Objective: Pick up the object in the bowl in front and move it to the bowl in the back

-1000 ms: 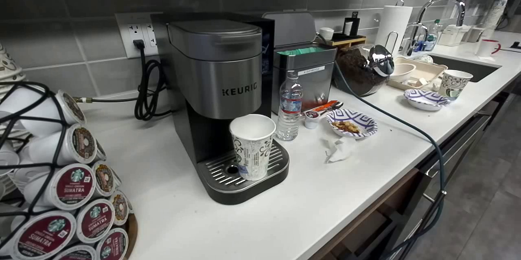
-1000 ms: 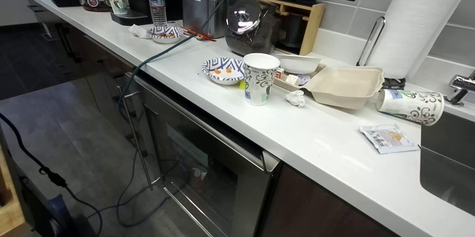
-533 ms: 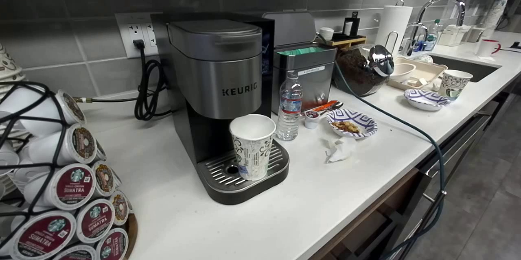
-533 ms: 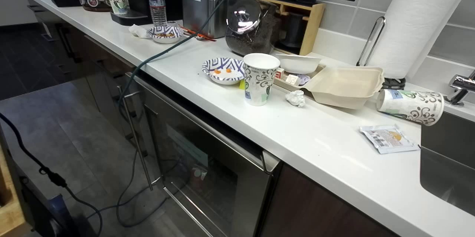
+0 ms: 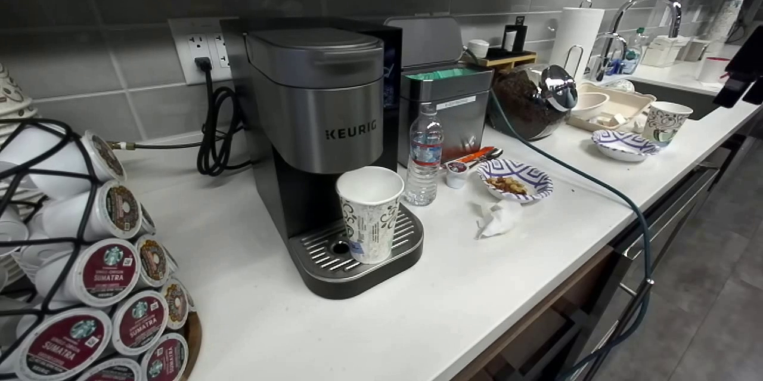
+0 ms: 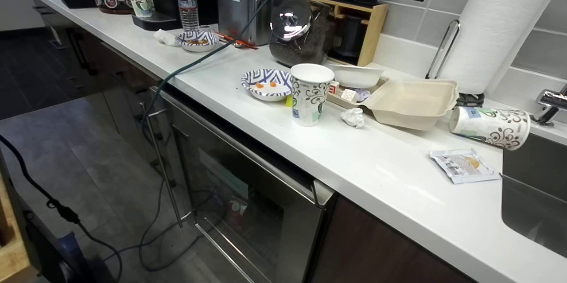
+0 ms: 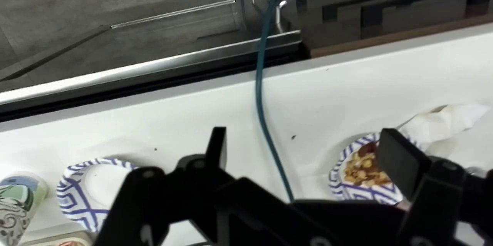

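Fingers (image 7: 402,163) of the gripper (image 7: 306,146) stand wide apart in the lower half of the wrist view, above the countertop (image 7: 192,123). Two orange pieces (image 6: 273,84) sit in a purple-patterned paper bowl (image 6: 268,75) near the centre of an exterior view, just beside an upright paper cup (image 6: 311,94). A matching paper bowl (image 7: 356,191) at lower right of the wrist view holds nut mix (image 7: 363,167); a teal cord (image 7: 259,92) runs between the bowls. Which bowl is in front, I cannot tell.

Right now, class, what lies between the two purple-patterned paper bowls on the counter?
A teal cable crosses that stretch, as the wrist view and both exterior views show; a small dark speck lies near it.
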